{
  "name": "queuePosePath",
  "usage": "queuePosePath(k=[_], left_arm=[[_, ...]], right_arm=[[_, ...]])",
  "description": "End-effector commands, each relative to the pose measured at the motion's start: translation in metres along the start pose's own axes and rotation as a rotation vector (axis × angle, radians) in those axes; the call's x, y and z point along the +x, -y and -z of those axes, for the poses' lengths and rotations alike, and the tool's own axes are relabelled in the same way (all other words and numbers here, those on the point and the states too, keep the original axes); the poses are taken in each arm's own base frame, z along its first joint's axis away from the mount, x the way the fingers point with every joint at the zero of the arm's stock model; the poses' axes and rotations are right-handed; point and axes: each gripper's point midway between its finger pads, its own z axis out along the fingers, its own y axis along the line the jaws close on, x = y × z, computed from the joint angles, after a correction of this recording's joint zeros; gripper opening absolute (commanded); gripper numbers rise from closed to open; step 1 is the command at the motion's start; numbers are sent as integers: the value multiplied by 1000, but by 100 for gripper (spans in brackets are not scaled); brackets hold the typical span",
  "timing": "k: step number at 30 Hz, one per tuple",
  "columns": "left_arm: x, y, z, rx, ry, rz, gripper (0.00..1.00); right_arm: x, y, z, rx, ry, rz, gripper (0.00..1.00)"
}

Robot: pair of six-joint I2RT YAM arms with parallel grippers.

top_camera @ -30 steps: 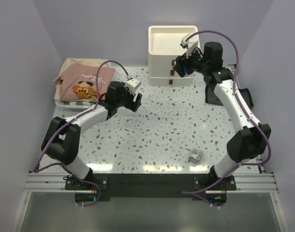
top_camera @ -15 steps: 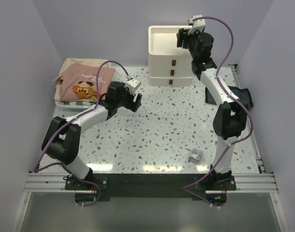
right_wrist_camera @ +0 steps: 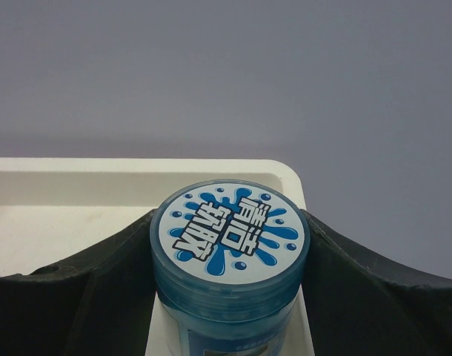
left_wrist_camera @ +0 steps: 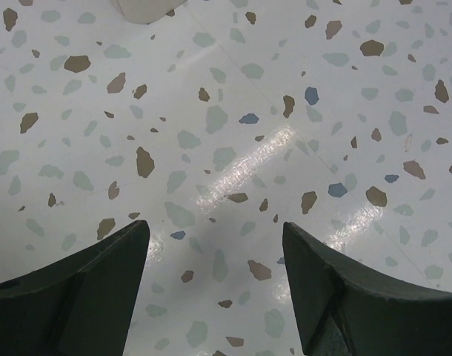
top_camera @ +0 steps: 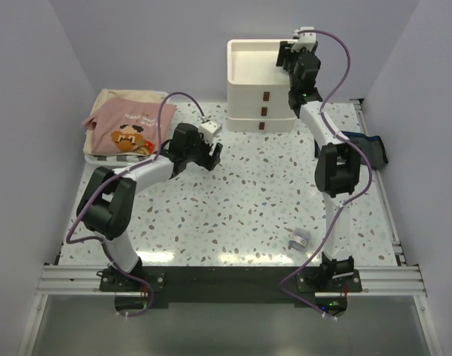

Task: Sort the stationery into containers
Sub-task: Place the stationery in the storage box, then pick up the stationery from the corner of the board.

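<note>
In the right wrist view my right gripper is shut on the blue roll, a blue cylinder with a white and blue splash label on top. It holds the roll over the right end of the tray-like top of the cream-white drawer unit. In the top view the right gripper is over that tray. The grey roll lies on the table near the front right. The navy pouch lies at the right edge. My left gripper is open and empty above the table.
A pink and cream cloth bag lies at the back left. The drawer unit's three drawers with brown handles are shut. A cream corner shows at the top of the left wrist view. Purple walls close in three sides.
My right arm has moved from in front of the drawers to above the unit's tray top. My left gripper has come down slightly.
</note>
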Motion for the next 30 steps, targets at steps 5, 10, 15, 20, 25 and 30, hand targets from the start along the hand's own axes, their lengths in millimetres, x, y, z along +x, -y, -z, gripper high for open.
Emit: queuePosePath(k=[5, 10, 15, 20, 25, 30], left_arm=[[-33, -1, -13, 7, 66, -13, 77], [-42, -11, -13, -39, 83, -40, 78], [-48, -17, -12, -66, 85, -74, 80], [-86, -13, 10, -90, 137, -191, 84], [-111, 69, 57, 224, 203, -515, 84], [-97, 144, 91, 583, 193, -675, 83]], right_arm=[[-78, 12, 12, 58, 161, -80, 70], [-104, 19, 28, 56, 164, -79, 88], [-120, 16, 36, 28, 152, -74, 99], [-169, 21, 60, 19, 171, -77, 99], [-181, 52, 113, 45, 56, -17, 99], [-140, 103, 195, 89, -216, 106, 99]])
